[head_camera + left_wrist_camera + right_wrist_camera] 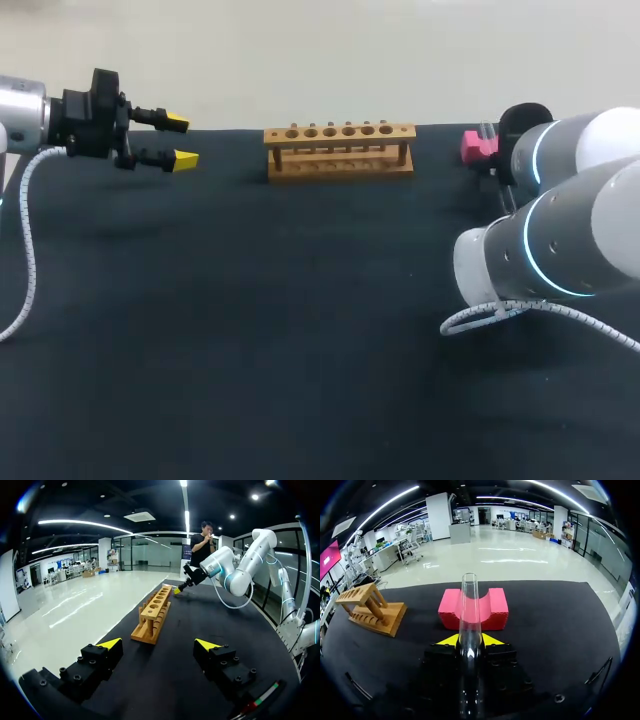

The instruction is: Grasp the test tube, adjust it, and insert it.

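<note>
A clear glass test tube (469,620) lies lengthwise between the yellow tips of my right gripper (470,641), which is shut on it. The tube's open end points out over the groove of a pink foam cradle (492,611) just ahead of the fingers. The wooden tube rack (340,150) stands at the table's far middle with all its holes empty, and shows off to one side (370,610) in the right wrist view. My left gripper (182,141) hangs open and empty at the far left, above the table. The rack (154,611) is ahead of its fingers.
The pink cradle (477,146) sits at the far right by the table's back edge, partly hidden behind my right arm (560,230). A black cloth (250,330) covers the table. My right arm (235,570) shows beyond the rack in the left wrist view.
</note>
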